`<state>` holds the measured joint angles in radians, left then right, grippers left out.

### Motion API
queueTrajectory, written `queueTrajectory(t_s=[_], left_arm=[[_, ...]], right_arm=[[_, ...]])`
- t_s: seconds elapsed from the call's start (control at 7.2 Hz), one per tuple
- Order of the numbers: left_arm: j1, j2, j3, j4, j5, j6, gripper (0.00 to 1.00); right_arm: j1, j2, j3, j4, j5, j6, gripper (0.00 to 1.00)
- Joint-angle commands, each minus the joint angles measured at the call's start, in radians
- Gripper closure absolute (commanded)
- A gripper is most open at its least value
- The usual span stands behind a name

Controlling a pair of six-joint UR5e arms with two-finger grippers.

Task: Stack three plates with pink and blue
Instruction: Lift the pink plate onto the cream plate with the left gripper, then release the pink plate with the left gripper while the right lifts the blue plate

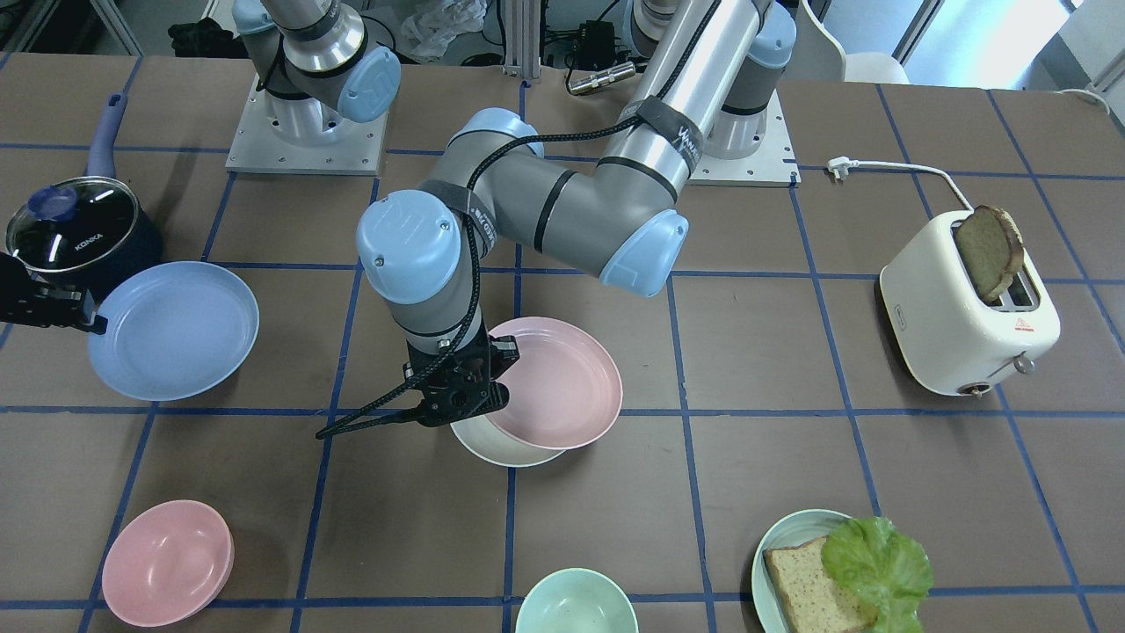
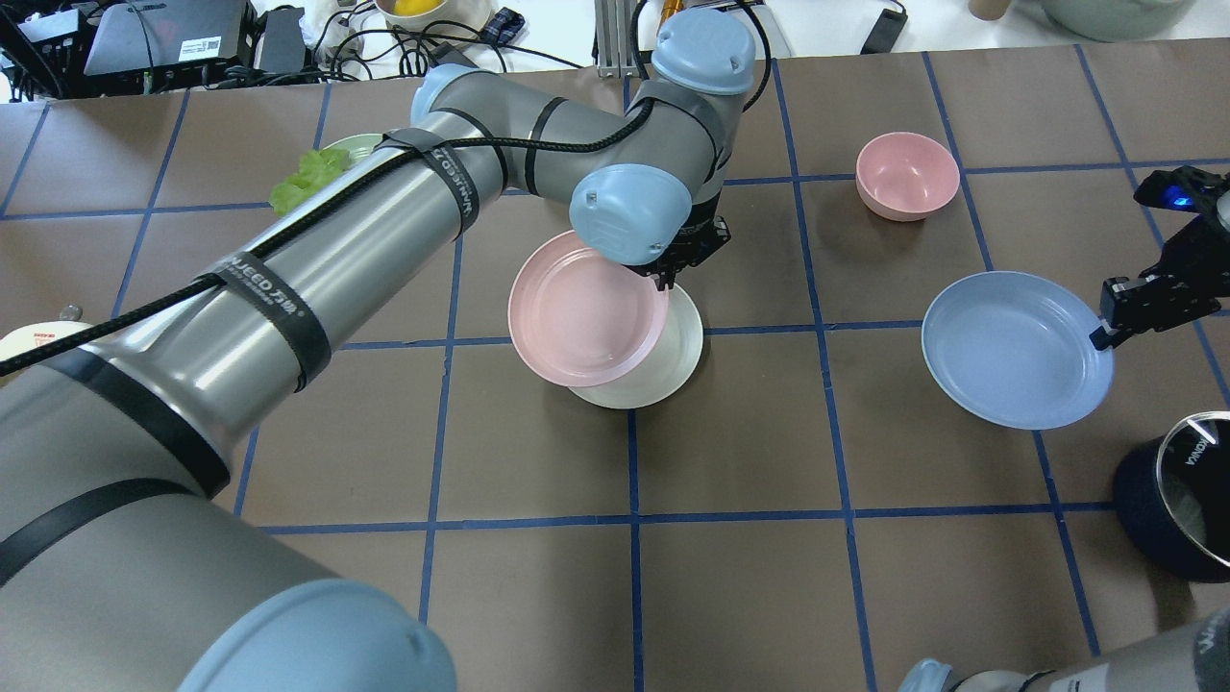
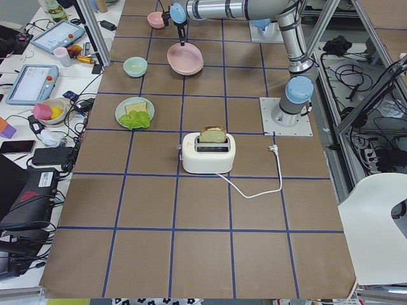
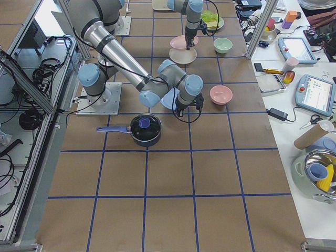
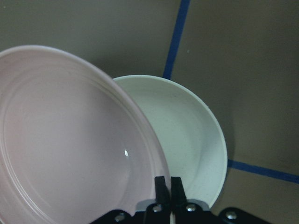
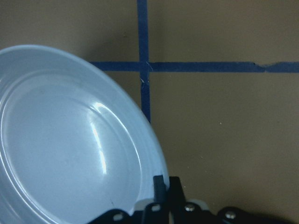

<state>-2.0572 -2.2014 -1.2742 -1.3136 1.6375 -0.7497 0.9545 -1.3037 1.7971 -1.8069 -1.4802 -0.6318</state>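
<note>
My left gripper (image 1: 457,391) is shut on the rim of the pink plate (image 1: 558,382) and holds it tilted, partly over the cream-white plate (image 1: 501,450), offset to one side. The left wrist view shows the pinched pink rim (image 5: 70,140) above the cream-white plate (image 5: 187,130). My right gripper (image 1: 88,318) is shut on the rim of the light blue plate (image 1: 171,330), which is apart from the other two plates. The right wrist view shows the fingers (image 6: 161,184) clamped on the blue rim (image 6: 60,140).
A dark pot with a glass lid (image 1: 70,229) stands right beside the blue plate. A pink bowl (image 1: 167,563), a green bowl (image 1: 576,602) and a green plate with bread and lettuce (image 1: 835,571) line the far edge. A toaster (image 1: 967,308) with toast stands on my left.
</note>
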Motion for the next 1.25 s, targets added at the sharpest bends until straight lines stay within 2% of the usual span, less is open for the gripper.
queueTrajectory(t_s=[0.0,0.14,0.28,0.56,0.69,0.83,1.11], left_arm=[[-0.027,-0.044,0.01,0.011,0.008,-0.046,1.0],[-0.031,-0.046,0.016,0.013,0.008,-0.048,0.93],[-0.029,-0.04,0.016,0.014,0.008,-0.046,0.01],[-0.006,0.008,0.019,0.016,0.001,-0.023,0.0],[0.035,0.043,0.018,0.004,0.001,0.06,0.0],[0.079,0.095,0.015,-0.045,-0.004,0.155,0.0],[0.191,0.214,0.018,-0.121,-0.008,0.501,0.0]], right_arm=[[0.123,0.004,-0.069,0.003,-0.012,0.114,1.0],[0.157,0.004,-0.077,0.009,-0.012,0.159,1.0],[0.167,0.004,-0.076,0.009,-0.005,0.176,1.0],[0.17,0.004,-0.073,0.008,0.0,0.197,1.0],[0.188,0.006,-0.071,0.006,0.003,0.222,1.0],[0.235,0.0,-0.071,0.007,0.003,0.284,1.0],[0.36,-0.003,-0.07,0.007,0.03,0.453,1.0]])
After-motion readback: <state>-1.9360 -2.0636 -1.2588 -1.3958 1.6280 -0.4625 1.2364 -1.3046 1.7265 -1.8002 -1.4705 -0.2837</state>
